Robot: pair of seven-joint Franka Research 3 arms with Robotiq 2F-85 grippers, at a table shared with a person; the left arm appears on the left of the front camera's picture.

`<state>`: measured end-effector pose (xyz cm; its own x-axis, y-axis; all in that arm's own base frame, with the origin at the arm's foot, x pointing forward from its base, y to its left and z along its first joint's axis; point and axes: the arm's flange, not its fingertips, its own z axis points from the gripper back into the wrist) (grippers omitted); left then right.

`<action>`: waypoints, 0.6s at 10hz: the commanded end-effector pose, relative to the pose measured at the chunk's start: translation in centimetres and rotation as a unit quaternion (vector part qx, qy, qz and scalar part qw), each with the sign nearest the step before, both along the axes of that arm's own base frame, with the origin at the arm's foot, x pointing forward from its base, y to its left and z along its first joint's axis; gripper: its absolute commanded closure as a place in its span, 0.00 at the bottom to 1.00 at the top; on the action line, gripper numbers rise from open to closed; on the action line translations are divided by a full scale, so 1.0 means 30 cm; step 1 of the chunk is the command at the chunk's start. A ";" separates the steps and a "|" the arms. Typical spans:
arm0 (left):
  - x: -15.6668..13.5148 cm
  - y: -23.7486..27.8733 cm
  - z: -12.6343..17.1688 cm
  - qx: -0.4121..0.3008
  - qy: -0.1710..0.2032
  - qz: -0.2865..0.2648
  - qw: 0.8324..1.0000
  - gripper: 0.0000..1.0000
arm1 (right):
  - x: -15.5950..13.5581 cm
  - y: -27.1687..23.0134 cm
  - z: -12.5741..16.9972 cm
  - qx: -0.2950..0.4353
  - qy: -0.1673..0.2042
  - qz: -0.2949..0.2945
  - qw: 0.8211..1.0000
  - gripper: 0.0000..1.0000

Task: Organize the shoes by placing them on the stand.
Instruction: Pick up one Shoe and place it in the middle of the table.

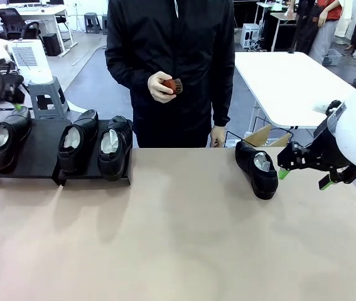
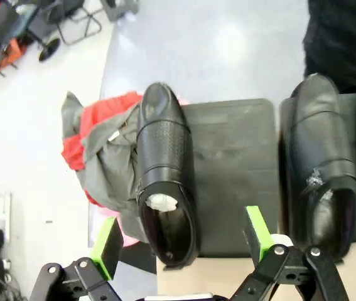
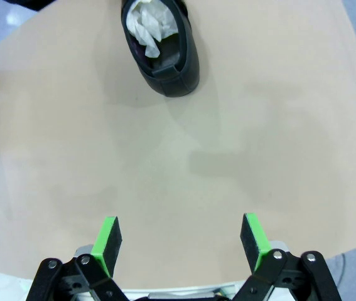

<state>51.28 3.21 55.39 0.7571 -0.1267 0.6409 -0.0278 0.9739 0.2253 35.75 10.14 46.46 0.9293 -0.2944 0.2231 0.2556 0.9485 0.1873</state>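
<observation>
- Bench [image 1: 178, 238]: a tan top that carries everything; a person [image 1: 171, 69] in a black jacket stands at its far edge.
- Stand [image 1: 39, 153]: black and low, at the bench's far left corner. In the left wrist view its bare top [image 2: 234, 175] shows between two shoes.
- Shoes: three sit on the stand, heels toward the robot. One [image 1: 5, 141] is at the stand's left end, apart from the others; two [image 1: 77, 143] [image 1: 113, 147] sit close together at the right end. The fourth shoe [image 1: 259, 168] lies on the bare bench at the right, well apart from the stand, with white paper inside.
- Left arm's fingers [image 2: 184, 241]: spread open, holding nothing, above the heel of the left-end shoe [image 2: 164, 175].
- Right arm's fingers [image 3: 181, 241]: spread open and empty over bare bench, near the fourth shoe [image 3: 162, 44] but not touching it.
- Brush [image 1: 172, 86]: small, reddish-brown, in the person's hand [image 1: 160, 88] at chest height.
</observation>
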 end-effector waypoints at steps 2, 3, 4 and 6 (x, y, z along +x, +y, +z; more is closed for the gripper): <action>-0.206 -0.078 0.027 -0.026 0.094 -0.121 0.988 0.00 | 0.012 0.026 -0.001 -0.022 -0.005 0.048 0.999 0.00; -0.221 -0.112 -0.008 -0.019 0.173 -0.146 0.974 0.00 | 0.096 0.018 -0.009 -0.039 -0.009 0.078 0.996 0.00; -0.230 -0.125 -0.040 0.000 0.237 -0.157 0.959 0.00 | 0.182 0.026 -0.011 -0.042 -0.014 0.110 0.993 0.00; -0.255 -0.165 -0.091 0.016 0.278 -0.201 0.939 0.00 | 0.350 0.062 0.014 -0.073 -0.034 0.133 0.988 0.00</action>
<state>42.56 -2.59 51.34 0.8871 -0.4254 0.1793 0.4168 0.9050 0.0850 42.76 11.67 46.28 0.9585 -0.0485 0.2810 0.0275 0.9966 0.0781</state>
